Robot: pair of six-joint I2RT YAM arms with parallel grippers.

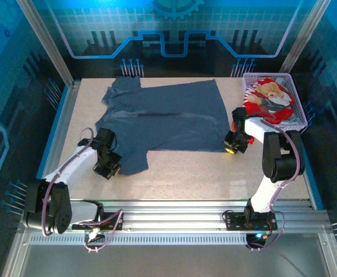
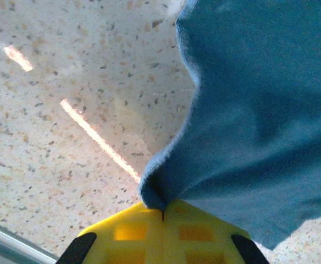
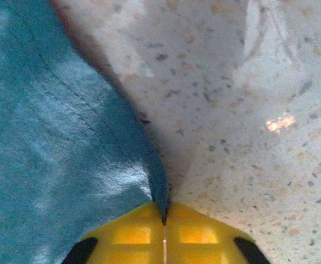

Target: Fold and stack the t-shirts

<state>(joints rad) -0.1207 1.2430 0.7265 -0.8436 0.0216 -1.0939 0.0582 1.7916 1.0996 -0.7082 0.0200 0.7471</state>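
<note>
plain slate-blue cloth t-shirt (image 1: 163,118) lies spread flat mid tabletop (image 1: 186,179), no fold made yet. my left tool (image 2: 162,212) is pinched on its near left corner, and my right tool (image 3: 164,212) is pinched on its near right corner. red teddy-bear print t-shirt (image 1: 268,101) sits crumpled in the lilac plastic mesh basket (image 1: 295,115), far right. both folds and stacking left.

The blue t-shirt (image 2: 259,137) runs past the frame edges in both wrist views. We cannot make out the sleeves of the red t-shirt (image 1: 268,99), bunched in the basket (image 1: 297,115).
</note>
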